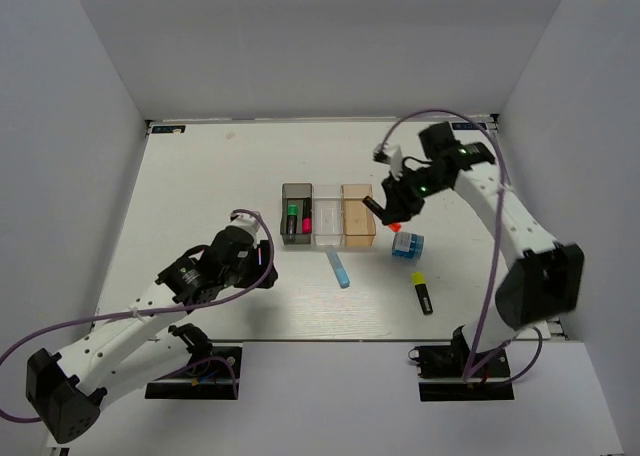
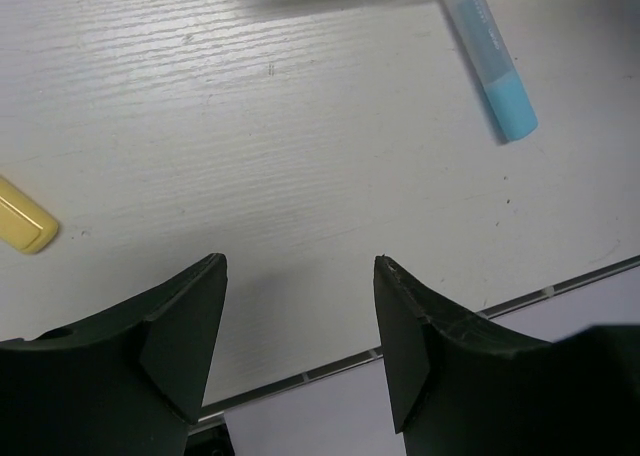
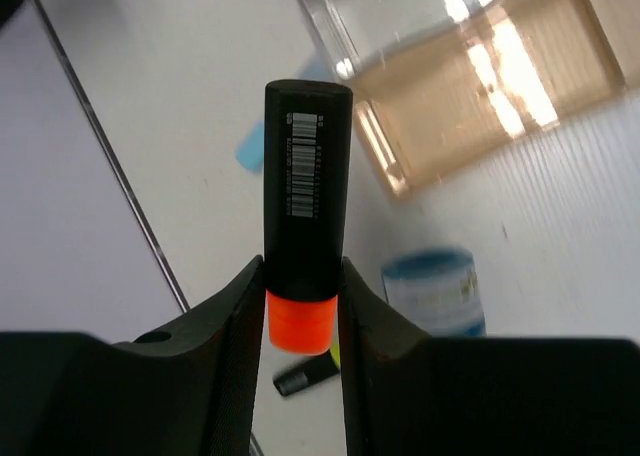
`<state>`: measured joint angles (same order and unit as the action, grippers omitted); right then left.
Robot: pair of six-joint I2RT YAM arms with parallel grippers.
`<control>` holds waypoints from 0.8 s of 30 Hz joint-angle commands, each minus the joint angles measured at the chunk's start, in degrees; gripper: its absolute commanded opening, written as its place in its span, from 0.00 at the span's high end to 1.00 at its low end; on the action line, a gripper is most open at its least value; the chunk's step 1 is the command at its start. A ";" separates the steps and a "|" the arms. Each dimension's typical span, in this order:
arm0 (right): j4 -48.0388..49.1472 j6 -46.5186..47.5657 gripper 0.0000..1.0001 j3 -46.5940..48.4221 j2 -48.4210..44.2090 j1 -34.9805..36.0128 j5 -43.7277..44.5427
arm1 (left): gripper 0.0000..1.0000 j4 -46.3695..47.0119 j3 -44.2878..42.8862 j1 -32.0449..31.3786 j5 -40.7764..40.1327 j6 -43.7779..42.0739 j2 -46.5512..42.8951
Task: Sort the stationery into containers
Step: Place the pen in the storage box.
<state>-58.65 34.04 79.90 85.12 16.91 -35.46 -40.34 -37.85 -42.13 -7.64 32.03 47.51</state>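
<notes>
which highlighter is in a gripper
The orange highlighter, held by the right gripper; the yellow highlighter lies on the table, two others sit in the grey bin.

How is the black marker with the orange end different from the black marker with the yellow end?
The black orange-ended marker is clamped in the right hand, held above the white table; the black yellow-ended marker lies flat on it, untouched. The held marker's end is orange, the lying marker's yellow. Both have stubby black bodies.
</notes>
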 commanded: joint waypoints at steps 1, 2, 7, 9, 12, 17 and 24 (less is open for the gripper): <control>2.83 -9.07 1.00 10.83 8.62 7.76 -2.61 | 0.29 -2.02 0.14 -0.23 -2.03 1.63 -1.19; 3.19 -11.34 1.00 12.98 12.49 9.10 -1.55 | 0.29 -2.29 0.05 -0.32 -2.46 1.89 -1.19; 5.30 -25.48 1.00 30.19 27.36 19.55 8.55 | 0.29 -4.83 -0.21 -0.41 -5.10 3.56 -3.12; 8.19 -33.63 1.00 34.09 31.48 20.53 13.12 | 0.29 -5.80 -0.30 -0.41 -5.46 4.00 -3.91; 11.80 -42.18 1.00 36.03 32.91 22.38 22.87 | 0.29 -7.38 0.14 -0.50 -6.86 4.88 -5.84; 15.85 -52.48 1.00 32.69 33.88 24.31 33.25 | 0.29 -8.71 1.19 -0.50 -7.83 5.41 -8.04; 18.84 -57.59 1.00 33.04 36.78 26.51 33.62 | 0.29 -7.83 2.25 -0.50 -7.39 6.02 -7.78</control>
<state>-42.83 -18.31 112.68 120.53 41.91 -3.60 -48.45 -36.10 -42.37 -14.17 37.23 40.01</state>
